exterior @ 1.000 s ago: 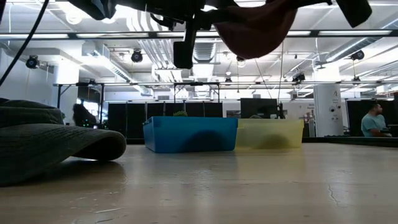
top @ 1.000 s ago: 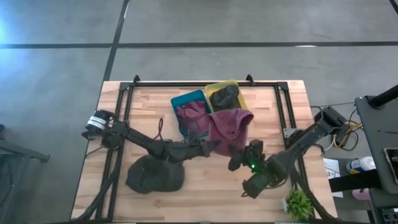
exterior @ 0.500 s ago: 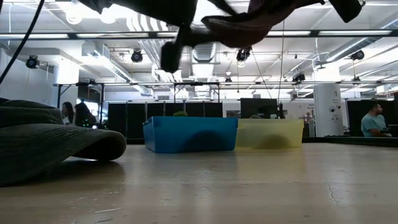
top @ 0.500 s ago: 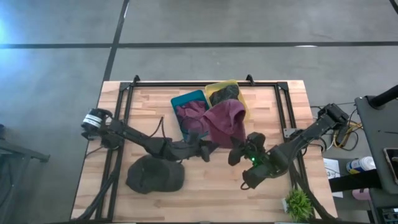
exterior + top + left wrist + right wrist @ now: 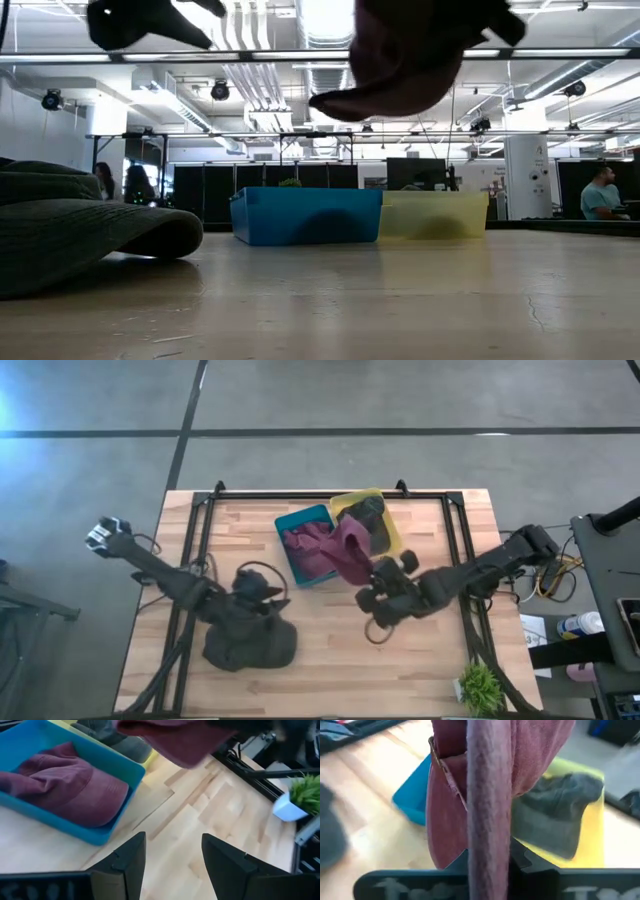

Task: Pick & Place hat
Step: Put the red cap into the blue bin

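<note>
A maroon hat (image 5: 350,553) hangs in the air over the blue bin (image 5: 297,520) and the yellow bin (image 5: 352,497), with my right gripper (image 5: 366,572) shut on it. The low view shows this hat (image 5: 400,60) high above both bins. A second maroon hat (image 5: 75,790) lies in the blue bin, and a dark hat (image 5: 560,815) lies in the yellow one. My left gripper (image 5: 172,865) is open and holds nothing. It stands over a dark hat (image 5: 250,642) that rests by its brim on the table's near left. My right gripper pinches the maroon hat's edge (image 5: 487,827) between its two fingers, and that edge stands end-on between them. The fingers come from the table's near right, slanting down. The hat is lifted clear and droops past the fingertips above the bins.
A black frame (image 5: 455,530) runs around the wooden table. A small green plant (image 5: 480,685) in a white pot stands at the near right corner. Bare wood (image 5: 330,650) lies between the dark hat and the right arm. People stand in the room beyond.
My left gripper has let go of the maroon hat and drawn back toward the table's left, ending above the dark hat. My right gripper has rolled and carried the hat toward the far edge. The hat, once spread between both grippers, now hangs folded from the right one.
</note>
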`<state>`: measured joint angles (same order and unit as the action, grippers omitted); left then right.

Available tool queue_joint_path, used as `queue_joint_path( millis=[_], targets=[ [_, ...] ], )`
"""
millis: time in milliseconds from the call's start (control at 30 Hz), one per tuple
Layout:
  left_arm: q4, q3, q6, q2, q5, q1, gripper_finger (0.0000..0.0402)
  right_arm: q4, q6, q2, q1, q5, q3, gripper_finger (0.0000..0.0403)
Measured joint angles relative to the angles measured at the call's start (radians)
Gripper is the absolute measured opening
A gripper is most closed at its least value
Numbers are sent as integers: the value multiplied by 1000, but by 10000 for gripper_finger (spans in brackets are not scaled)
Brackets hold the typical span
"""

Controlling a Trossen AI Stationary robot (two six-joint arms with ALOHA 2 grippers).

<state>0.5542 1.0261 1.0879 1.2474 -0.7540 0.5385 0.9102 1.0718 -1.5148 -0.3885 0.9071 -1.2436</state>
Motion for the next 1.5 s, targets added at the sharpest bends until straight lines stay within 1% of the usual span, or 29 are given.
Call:
queue_joint_path(
  millis=[133, 333, 400, 500, 667, 700, 833, 900, 1067, 1100, 1200, 1267, 1367, 1500],
  targets=[
    [86, -25, 56, -71, -4, 32, 186, -16, -201, -72, 85, 4, -65, 12],
    [175, -112, 178, -137, -4, 39, 186, 9, -596, -242, 210, 24, -215, 12],
    [181, -146, 213, -157, -4, 41, 186, 66, -661, -311, 241, 65, -283, 12],
    [181, -196, 251, -189, 0, 43, 186, 194, -714, -418, 283, 124, -407, 12],
    [182, -264, 260, -244, -1, 43, 186, 417, -770, -617, 336, 223, -611, 12],
    [181, -276, 260, -256, -4, 43, 186, 447, -786, -654, 341, 227, -651, 12],
    [182, -328, 260, -310, -7, 43, 186, 542, -823, -794, 354, 177, -804, 13],
    [183, -352, 260, -339, -8, 43, 186, 583, -853, -853, 355, 172, -874, 13],
    [184, -401, 260, -421, -12, 42, 186, 628, -954, -955, 355, 127, -1032, 13],
    [184, -408, 260, -437, -13, 42, 186, 626, -981, -967, 354, 102, -1058, 13],
    [188, -418, 252, -481, -27, 41, 186, 626, -1044, -976, 354, 64, -1113, 13],
    [188, -423, 241, -507, -42, 41, 186, 619, -1062, -961, 354, 57, -1111, 13],
    [188, -425, 226, -539, -61, 40, 186, 620, -1065, -944, 355, -8, -1112, 14],
    [187, -425, 224, -563, -100, 40, 186, 620, -1090, -928, 355, -106, -1112, 40]
  ],
)
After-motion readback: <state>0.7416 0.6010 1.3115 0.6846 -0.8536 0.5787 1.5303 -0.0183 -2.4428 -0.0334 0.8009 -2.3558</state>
